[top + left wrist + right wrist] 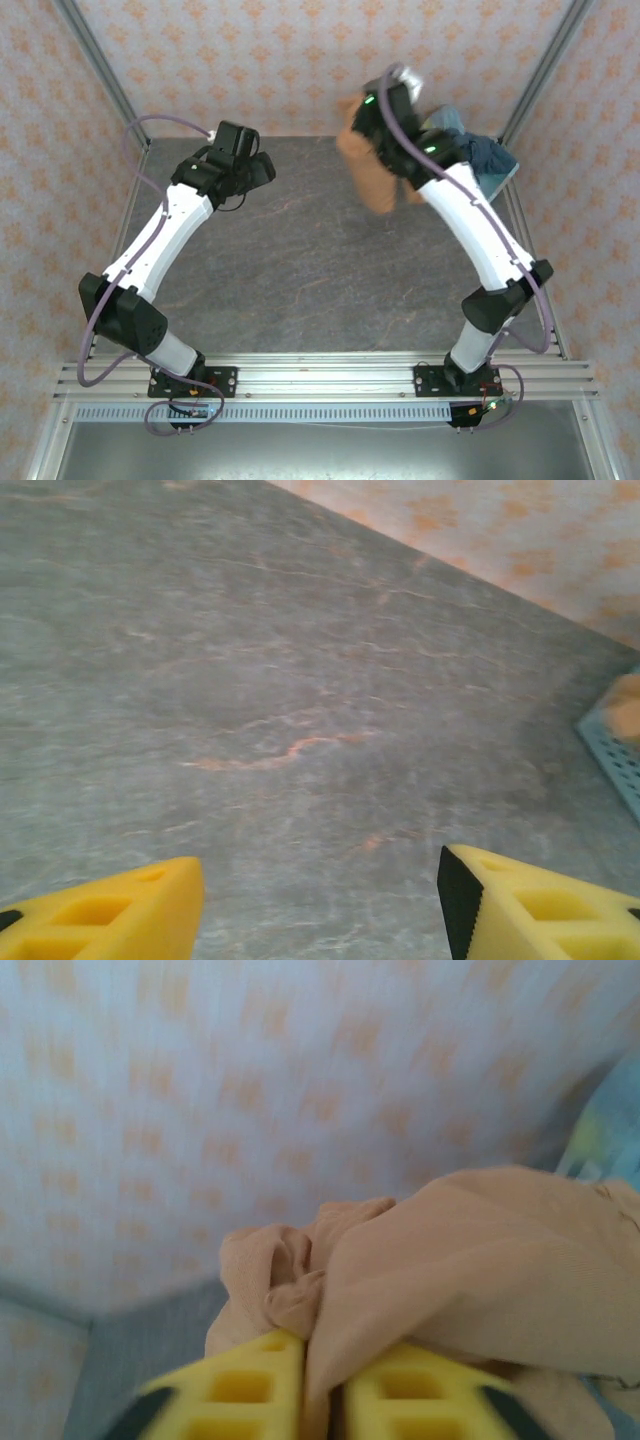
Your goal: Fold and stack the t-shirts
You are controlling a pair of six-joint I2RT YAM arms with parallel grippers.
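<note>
Left end effector (320, 868): yellow fingers spread wide, holding nothing, poised above the bare grey worktop (300, 250) at its far left. Centre-right: orange-tan t-shirt (368, 175), bunched and hanging above the far part of the worktop. Right end effector (322, 1365): fingers closed tightly on a fold of this t-shirt. Far right corner: crumpled blue t-shirts (485, 152) lying just beside the raised arm.

Grey stone-look tabletop (300, 250) with faint orange veins running through it. Sitting right on it, far right corner: a light-blue plastic lattice basket (612, 755).
</note>
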